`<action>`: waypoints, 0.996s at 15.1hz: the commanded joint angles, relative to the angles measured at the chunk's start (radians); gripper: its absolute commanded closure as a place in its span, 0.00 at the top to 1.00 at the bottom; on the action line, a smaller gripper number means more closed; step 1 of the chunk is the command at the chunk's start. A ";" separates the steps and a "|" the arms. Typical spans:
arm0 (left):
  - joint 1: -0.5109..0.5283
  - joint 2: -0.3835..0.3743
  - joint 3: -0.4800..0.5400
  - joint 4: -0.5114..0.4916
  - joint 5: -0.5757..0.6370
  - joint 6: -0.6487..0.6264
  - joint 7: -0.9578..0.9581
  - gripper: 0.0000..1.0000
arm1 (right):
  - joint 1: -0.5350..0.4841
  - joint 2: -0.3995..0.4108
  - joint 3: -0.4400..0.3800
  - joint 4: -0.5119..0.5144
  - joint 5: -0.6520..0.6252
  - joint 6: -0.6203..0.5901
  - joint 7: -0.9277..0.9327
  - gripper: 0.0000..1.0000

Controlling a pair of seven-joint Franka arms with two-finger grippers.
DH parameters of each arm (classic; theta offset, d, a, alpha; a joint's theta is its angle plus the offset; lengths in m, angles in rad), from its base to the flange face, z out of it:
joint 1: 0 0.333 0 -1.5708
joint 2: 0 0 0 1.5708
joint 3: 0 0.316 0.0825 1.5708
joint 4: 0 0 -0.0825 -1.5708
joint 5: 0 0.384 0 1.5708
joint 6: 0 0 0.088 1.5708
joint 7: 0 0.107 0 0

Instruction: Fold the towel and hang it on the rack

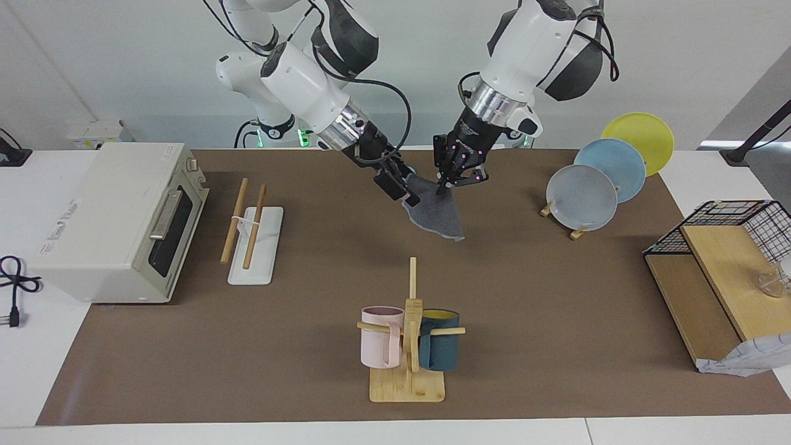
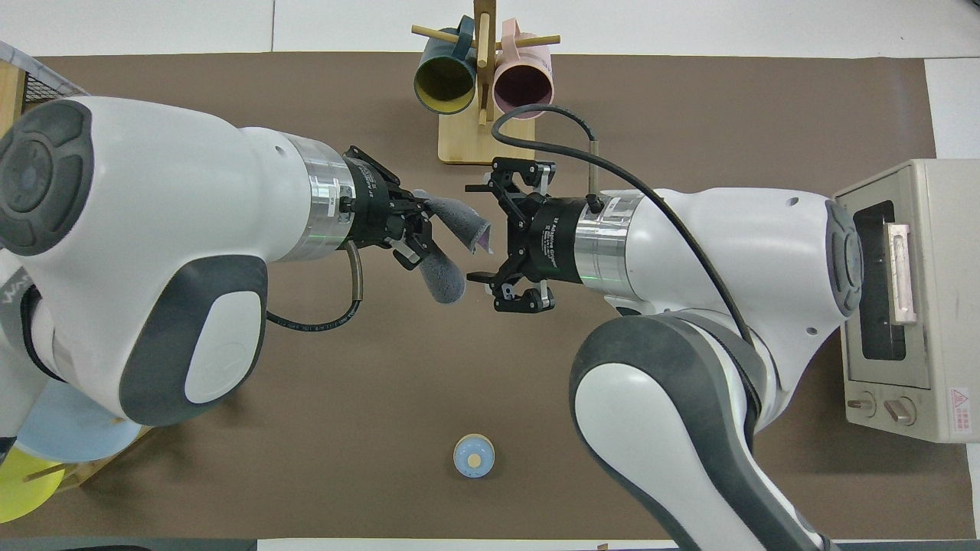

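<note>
The towel (image 1: 440, 216) hangs in the air over the middle of the mat, grey face out, with a purple strip showing at one edge in the overhead view (image 2: 452, 218). My left gripper (image 1: 444, 184) is shut on its upper edge and also shows in the overhead view (image 2: 417, 233). My right gripper (image 1: 400, 180) is open, with its jaws spread wide beside the towel's other upper corner (image 2: 490, 236). The rack (image 1: 253, 238), two wooden rods on a white base, lies beside the toaster oven. It is hidden under my right arm in the overhead view.
A toaster oven (image 1: 117, 222) stands at the right arm's end. A mug stand (image 1: 408, 346) with two mugs stands farther from the robots than the towel. Plates on a stand (image 1: 593, 185) and a wire and wood shelf (image 1: 717, 272) are at the left arm's end. A small blue round object (image 2: 473, 455) lies near the robots.
</note>
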 commanded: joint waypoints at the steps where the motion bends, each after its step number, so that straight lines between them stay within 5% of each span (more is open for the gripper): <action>1: -0.007 -0.036 0.008 -0.037 0.017 0.021 -0.028 0.00 | -0.005 0.012 0.002 0.026 0.041 0.012 -0.044 0.77; 5: -0.007 -0.036 0.008 -0.037 0.019 0.021 -0.042 0.00 | -0.006 0.035 0.002 0.043 0.051 0.010 -0.088 0.03; 13: -0.007 -0.036 0.008 -0.044 0.022 0.021 -0.044 0.00 | -0.020 0.037 0.000 0.058 0.054 -0.040 -0.185 0.00; 14: -0.008 -0.037 0.008 -0.044 0.031 0.027 -0.026 0.16 | -0.019 0.037 -0.001 0.057 0.054 -0.040 -0.185 0.00; 15: -0.020 -0.038 0.008 -0.044 0.066 0.029 -0.015 0.99 | -0.017 0.037 -0.001 0.055 0.054 -0.040 -0.185 0.00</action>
